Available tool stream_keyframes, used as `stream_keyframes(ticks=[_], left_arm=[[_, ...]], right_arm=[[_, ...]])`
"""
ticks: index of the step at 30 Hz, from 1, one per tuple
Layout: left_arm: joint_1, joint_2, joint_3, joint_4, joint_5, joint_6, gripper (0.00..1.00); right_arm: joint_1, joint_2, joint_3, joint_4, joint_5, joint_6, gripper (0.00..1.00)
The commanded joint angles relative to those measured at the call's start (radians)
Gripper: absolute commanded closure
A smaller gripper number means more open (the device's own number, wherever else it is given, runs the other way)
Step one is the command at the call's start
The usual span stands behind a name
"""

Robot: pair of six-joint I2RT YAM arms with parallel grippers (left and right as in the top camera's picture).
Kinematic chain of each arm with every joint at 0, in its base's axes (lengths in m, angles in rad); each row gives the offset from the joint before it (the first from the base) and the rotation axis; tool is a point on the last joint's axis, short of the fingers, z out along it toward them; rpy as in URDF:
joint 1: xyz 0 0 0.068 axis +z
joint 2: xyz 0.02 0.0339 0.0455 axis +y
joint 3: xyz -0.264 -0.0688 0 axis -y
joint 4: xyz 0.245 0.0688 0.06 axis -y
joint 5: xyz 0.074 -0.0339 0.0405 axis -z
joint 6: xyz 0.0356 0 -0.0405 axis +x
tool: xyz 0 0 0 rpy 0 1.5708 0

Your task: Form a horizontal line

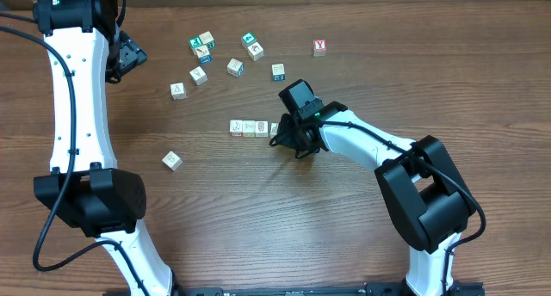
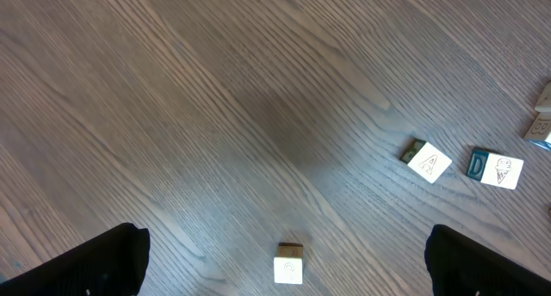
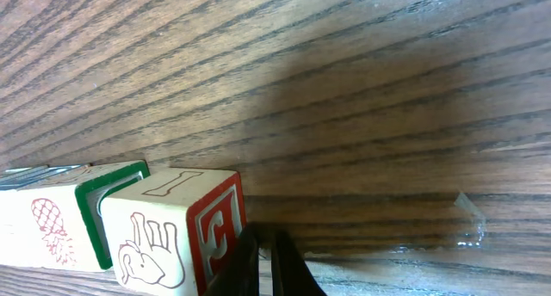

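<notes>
From where I stand, the row (image 1: 249, 127) lies about the middle of the tabletop (image 1: 258, 236), running left to right. Three pale cubes show plainly from above, touching side to side. A fourth sits at the right end, half hidden under the right arm.

The right tool (image 3: 269, 260) is down at that right end with its two fingers pressed together and nothing between them. Held that way it works as a blunt pusher, not a grabber. In its own camera the tips sit low against the red-lettered side of the end cube (image 3: 172, 236), or so close that I cannot see a gap. That cube is a small gap away from its neighbour, the pineapple cube (image 3: 52, 223). My guess is that the arm is squaring up the end of the line, nudging the last block leftward so the faces meet and the row reads straight. Coming in low and from the end makes sense, since a push up high could tip such a small block.

The left tool (image 1: 129, 57) hangs over the far left of the tabletop, fingers spread wide and carrying nothing. It is well apart from the row, I would say parked so it does not crowd the other arm.

Beyond the line, the loose cubes (image 1: 235, 67) lie scattered, with the red-Y cube (image 1: 319, 47) far right of them. One lone cube (image 1: 172, 160) sits nearer and to the left.
</notes>
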Motion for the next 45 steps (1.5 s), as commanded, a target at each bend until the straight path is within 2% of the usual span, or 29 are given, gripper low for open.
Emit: stream_keyframes(ticks=[1,12,38,45], left_arm=[[-0.006,-0.008,0.013,-0.002,0.000,0.022,0.00],[-0.006,-0.008,0.013,-0.002,0.000,0.022,0.00],[-0.006,-0.008,0.013,-0.002,0.000,0.022,0.00],[-0.006,-0.008,0.013,-0.001,0.000,0.022,0.00]], right_arm=[[0.007,0.042,-0.033,0.002,-0.013,0.003,0.96],[0.043,0.042,-0.033,-0.057,-0.055,0.003,0.96],[0.045,0.042,-0.033,0.003,0.058,-0.004,0.96],[0.042,0.042,-0.033,-0.055,0.058,-0.003,0.96]])
